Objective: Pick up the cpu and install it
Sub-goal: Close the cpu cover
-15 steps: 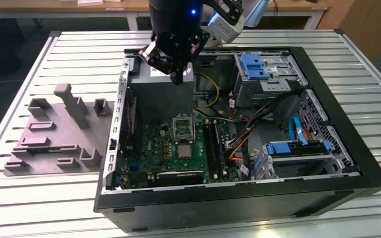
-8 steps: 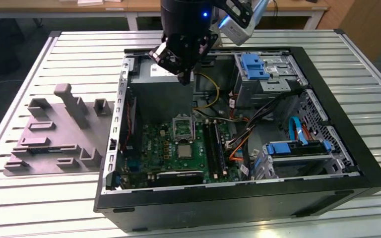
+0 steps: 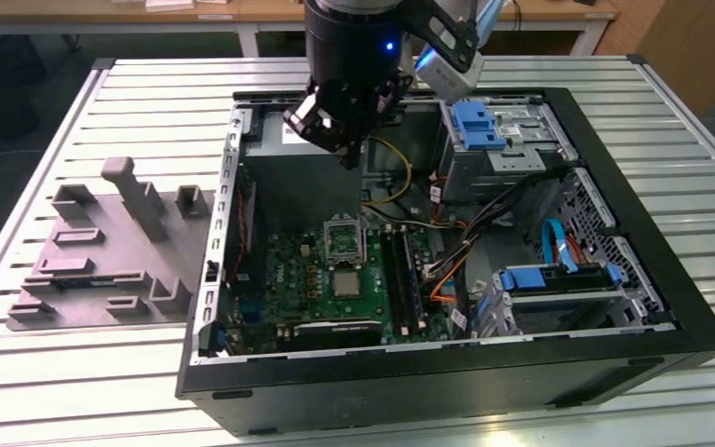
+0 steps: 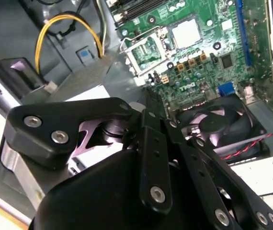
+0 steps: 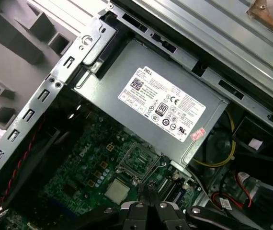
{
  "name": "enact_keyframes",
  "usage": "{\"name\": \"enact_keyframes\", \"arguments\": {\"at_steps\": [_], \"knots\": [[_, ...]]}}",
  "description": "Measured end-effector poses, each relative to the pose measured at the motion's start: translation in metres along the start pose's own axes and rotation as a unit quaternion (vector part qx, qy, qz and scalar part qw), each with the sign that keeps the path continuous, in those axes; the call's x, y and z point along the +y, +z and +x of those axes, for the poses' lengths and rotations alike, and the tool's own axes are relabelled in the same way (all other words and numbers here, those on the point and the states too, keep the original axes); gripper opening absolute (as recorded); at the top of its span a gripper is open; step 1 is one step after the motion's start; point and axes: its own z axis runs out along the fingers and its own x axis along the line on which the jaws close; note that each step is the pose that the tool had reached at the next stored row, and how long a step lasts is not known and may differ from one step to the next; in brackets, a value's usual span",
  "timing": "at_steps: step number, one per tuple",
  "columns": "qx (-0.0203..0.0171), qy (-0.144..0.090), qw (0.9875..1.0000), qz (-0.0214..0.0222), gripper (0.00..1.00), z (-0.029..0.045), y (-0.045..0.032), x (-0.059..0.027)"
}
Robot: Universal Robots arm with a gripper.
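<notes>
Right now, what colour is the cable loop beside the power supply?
Yellow; the cable loop shows best in the second wrist view.

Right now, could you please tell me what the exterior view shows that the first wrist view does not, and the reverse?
The exterior view adds the blue drive carrier. The first wrist view adds the white label on the grey power supply. Shared: the green motherboard, the cpu lying on it beside the open socket, and the hand above, holding nothing.
</notes>
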Motion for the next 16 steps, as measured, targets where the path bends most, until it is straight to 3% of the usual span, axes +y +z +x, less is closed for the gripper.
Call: {"name": "enact_keyframes", "arguments": {"at_steps": [2,5,10,16], "knots": [[-0.001,0.0,1.0,-0.0017,0.11,0.0003,0.0022,-0.0023],[-0.0063,0.0,0.9999,-0.0096,0.11,-0.0006,0.0044,-0.0044],[-0.0033,0.0,1.0,-0.0052,0.11,-0.0008,0.0056,-0.0049],[-0.0037,0.0,1.0,-0.0065,0.11,-0.0053,0.0115,-0.0114]]}}
